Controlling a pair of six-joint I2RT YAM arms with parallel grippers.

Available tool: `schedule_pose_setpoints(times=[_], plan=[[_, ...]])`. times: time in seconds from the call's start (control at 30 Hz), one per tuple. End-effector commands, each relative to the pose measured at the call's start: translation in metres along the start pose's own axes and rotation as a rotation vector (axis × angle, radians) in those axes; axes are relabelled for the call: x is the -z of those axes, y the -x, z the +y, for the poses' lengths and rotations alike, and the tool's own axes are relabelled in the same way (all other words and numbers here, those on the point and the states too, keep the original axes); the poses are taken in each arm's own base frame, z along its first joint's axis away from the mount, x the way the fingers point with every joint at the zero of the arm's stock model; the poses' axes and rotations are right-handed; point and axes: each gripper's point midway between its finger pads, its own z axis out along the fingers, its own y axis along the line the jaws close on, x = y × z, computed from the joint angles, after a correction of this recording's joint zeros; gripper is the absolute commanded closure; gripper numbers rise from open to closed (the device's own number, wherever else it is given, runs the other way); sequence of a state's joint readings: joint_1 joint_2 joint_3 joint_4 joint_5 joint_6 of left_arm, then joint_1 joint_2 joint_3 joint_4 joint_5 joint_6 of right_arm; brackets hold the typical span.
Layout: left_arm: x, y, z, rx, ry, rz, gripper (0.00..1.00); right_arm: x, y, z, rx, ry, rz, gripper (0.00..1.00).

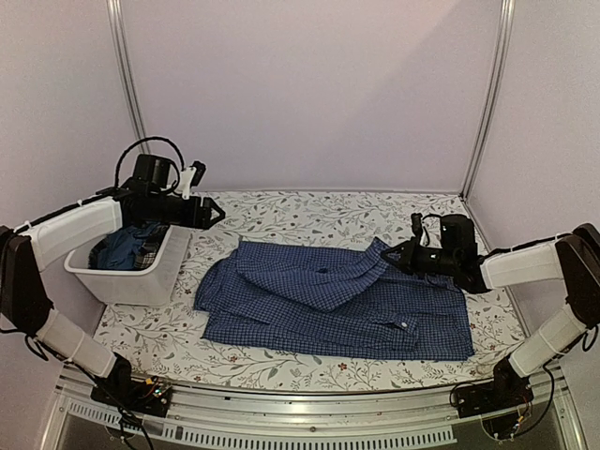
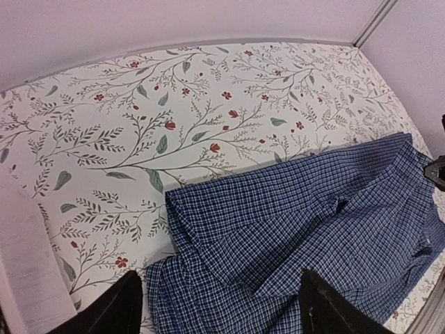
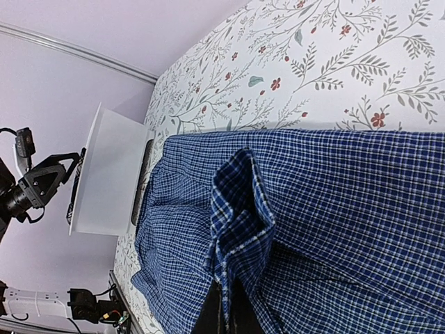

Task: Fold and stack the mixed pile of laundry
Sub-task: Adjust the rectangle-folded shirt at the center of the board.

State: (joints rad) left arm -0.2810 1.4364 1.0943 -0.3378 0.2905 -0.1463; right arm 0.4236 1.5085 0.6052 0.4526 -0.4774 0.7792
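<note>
- Lying spread out on the flowery tablecloth, the blue checked shirt has 1 flap turned over, so the job looks only just begun.
- The right gripper is squeezed tight on a bunched bit of the shirt near its back edge and holds it up.
- Further back, more clothes sit in the white tub, not folded. No stack is made.
- The left gripper hangs spread wide by the tub's far corner, holding nothing.

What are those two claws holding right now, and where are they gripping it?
The right gripper pinches a raised fold near the back edge of the checked shirt; the left gripper, open, holds nothing.
</note>
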Motion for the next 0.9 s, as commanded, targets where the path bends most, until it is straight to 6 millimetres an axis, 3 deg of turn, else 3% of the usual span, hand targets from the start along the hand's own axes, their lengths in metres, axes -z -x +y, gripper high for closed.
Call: schedule_pose_setpoints(times=[0.0,0.33,0.5,0.7,0.77,0.8,0.87], plan=[[-0.005,-0.011,0.005,0.003,0.003,0.029,0.23,0.014,0.011,-0.001,-0.013,0.011,-0.091,0.98],[-0.008,-0.018,0.008,0.012,0.006,0.042,0.23,0.057,0.007,-0.022,-0.038,-0.041,-0.274,0.98],[-0.012,-0.023,0.009,0.017,-0.001,0.058,0.23,0.067,0.001,-0.033,-0.055,-0.063,-0.305,0.96],[-0.013,-0.036,0.000,0.056,-0.052,0.095,0.22,0.075,-0.004,-0.064,-0.109,-0.214,-0.288,0.54],[-0.012,-0.045,-0.005,0.066,-0.064,0.117,0.23,0.088,0.006,-0.071,-0.102,-0.297,-0.331,0.43],[-0.011,-0.050,-0.009,0.067,-0.070,0.131,0.24,0.095,0.011,-0.070,-0.089,-0.326,-0.347,0.40],[-0.011,-0.064,-0.019,0.060,-0.074,0.166,0.24,0.108,0.033,-0.048,-0.002,-0.323,-0.398,0.36]])
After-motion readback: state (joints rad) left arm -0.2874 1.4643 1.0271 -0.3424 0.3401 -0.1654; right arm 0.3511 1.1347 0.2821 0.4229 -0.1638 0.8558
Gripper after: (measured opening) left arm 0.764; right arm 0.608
